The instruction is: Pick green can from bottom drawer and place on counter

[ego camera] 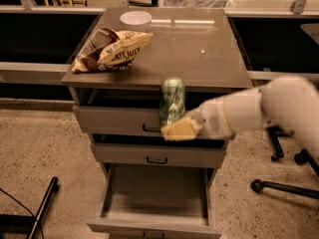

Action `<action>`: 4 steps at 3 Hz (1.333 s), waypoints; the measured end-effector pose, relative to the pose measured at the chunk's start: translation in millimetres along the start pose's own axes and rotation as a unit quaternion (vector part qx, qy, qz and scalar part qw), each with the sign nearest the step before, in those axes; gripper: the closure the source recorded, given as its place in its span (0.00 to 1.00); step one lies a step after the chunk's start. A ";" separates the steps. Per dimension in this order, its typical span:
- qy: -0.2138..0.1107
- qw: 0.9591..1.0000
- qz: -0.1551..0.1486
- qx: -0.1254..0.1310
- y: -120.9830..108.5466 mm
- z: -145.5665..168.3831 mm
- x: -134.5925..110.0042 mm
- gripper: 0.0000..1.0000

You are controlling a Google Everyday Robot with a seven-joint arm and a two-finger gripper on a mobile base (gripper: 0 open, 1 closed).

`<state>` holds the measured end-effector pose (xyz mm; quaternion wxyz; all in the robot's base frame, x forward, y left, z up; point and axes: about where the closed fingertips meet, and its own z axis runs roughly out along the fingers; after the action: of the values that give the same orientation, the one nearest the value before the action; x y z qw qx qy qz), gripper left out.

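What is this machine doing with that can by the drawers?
A robot arm grips a green can in its tool, holding it upright in the air in front of the top drawer, just below the counter's front edge. The bottom drawer stands open with nothing visible inside. The can is not yet on the counter, where a chip bag and a white bowl sit.

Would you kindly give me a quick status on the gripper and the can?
Gripper shut on green can, upright before the top drawer, its top at counter edge. Bottom drawer open. Chip bag and bowl on counter's left.
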<state>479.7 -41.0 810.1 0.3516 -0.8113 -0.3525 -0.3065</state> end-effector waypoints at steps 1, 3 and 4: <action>0.002 0.999 0.042 -0.023 22.9 -27.5 51.6 1.00; -0.065 0.974 0.183 -0.116 103.9 -40.3 110.3 1.00; -0.103 0.962 0.206 -0.143 139.5 -33.4 128.1 0.84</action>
<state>653.4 -92.0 875.0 0.2492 -0.9355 -0.1641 -0.1893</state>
